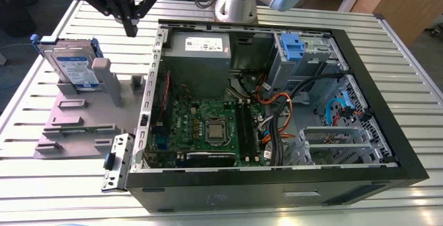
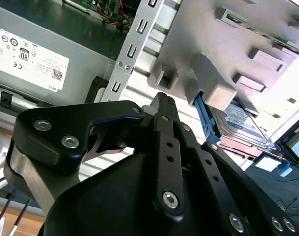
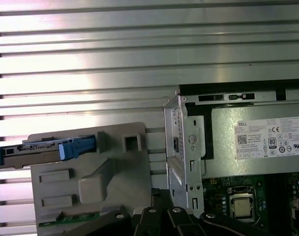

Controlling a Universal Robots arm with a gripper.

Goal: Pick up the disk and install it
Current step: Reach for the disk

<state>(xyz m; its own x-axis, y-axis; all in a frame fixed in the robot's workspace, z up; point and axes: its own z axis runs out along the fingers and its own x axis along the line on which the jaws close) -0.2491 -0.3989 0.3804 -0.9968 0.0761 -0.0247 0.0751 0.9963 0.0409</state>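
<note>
At the exterior view's left, we see the disk [image 1: 72, 66] standing on edge in a grey fixture [image 1: 76, 127] that lies on the slatted metal table [image 1: 41, 184]. Its blue-and-white label faces the camera, and it is well apart from the claw. In the first wrist view we see the disk [image 3: 36, 147] edge-on, with a blue rail on its end.

Just to the right and higher up, the gripper [image 1: 130, 29] hangs over the table between the fixture and the computer case [image 1: 387, 132]. Its fingers are clenched together to a single point and grasp nothing. The second wrist view shows the gripper [image 2: 164, 101] pressed closed, with the disk [image 2: 240, 123] beyond it.

Further right, the case lies open. Inside we see the grey power supply [image 1: 201, 55], the green circuit board [image 1: 201, 125] below it, and then a blue bracket [image 1: 291, 47] near the far corner.
</note>
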